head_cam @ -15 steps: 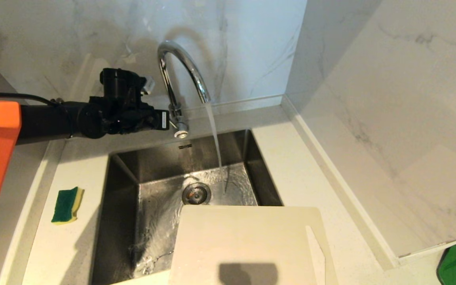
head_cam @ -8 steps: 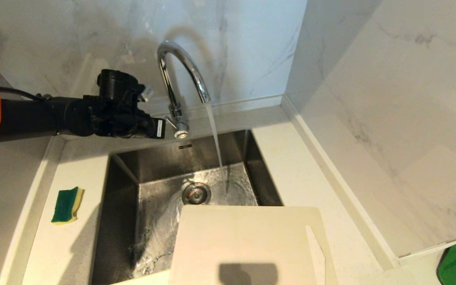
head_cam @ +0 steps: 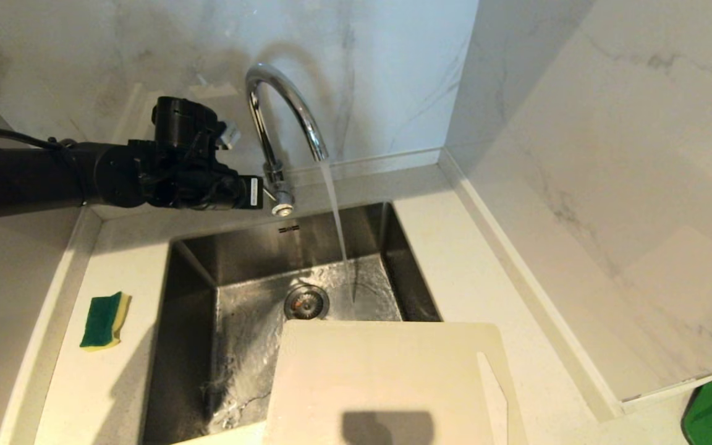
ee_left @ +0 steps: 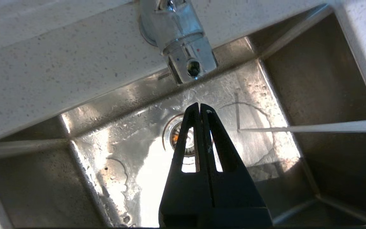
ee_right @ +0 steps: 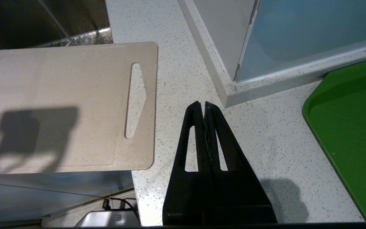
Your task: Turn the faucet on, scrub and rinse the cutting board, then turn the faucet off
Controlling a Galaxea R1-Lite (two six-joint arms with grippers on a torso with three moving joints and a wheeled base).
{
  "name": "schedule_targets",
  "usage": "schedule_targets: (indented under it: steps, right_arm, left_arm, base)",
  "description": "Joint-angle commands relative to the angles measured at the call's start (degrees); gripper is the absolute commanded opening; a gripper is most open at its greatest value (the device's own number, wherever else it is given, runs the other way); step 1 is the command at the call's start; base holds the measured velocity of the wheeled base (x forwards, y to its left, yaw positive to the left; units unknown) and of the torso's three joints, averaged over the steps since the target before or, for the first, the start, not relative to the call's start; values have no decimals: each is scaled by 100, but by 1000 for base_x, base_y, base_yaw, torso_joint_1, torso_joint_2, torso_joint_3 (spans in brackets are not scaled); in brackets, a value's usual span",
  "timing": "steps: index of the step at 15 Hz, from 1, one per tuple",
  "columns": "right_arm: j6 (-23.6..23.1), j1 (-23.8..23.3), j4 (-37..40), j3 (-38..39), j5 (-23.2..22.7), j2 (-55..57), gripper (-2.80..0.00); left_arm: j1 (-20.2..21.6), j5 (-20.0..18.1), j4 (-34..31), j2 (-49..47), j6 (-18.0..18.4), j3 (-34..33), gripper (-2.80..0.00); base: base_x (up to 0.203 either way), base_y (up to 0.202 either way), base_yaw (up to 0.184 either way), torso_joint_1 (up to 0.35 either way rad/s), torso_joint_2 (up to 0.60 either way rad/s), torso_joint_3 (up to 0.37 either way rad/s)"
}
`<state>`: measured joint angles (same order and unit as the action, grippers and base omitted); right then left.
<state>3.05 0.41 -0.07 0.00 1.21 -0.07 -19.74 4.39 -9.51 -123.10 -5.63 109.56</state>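
Faucet [head_cam: 282, 117] stands at the back edge of the sink [head_cam: 195, 272], tap running: a stream falls from the spout to the basin floor just beside the drain [head_cam: 306, 302]. So the turn-on step reads as done.

Left gripper [ee_left: 200, 108] sits tilted downward at the faucet's base, on its left side, fingers pressed together and holding nothing. Closed tips make a narrow point, which suits nudging the thin lever rather than grasping it. Contact with the faucet cannot be made out; in the left wrist view the tips stand apart from the chrome body.

Cutting board [head_cam: 387, 377] lies flat over the sink's front right corner, part on the worktop [head_cam: 486, 272], part overhanging the basin. The stream misses it; probably it must go under the water for rinsing.

Sponge [head_cam: 105, 320], green and yellow, rests on the worktop left of the sink, untouched, within the left arm's side.

Right gripper [ee_right: 204, 108] hangs closed and empty over the worktop, right of the board's handle slot [ee_right: 136, 100], near a green tray [ee_right: 354, 127].
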Motion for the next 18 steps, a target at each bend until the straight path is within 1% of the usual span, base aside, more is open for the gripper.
schedule_targets:
  steps: [1,18]
  right_arm:
    - [3,2,-1,9,2,-1,-280]
    - [3,2,-1,9,2,-1,-280]
  left_arm:
    - [-13,9,2,-12,-8,12,-280]
    - [-13,9,2,-12,-8,12,-280]
  base:
    - [0,0,0,0,0,0]
    - [0,0,0,0,0,0]
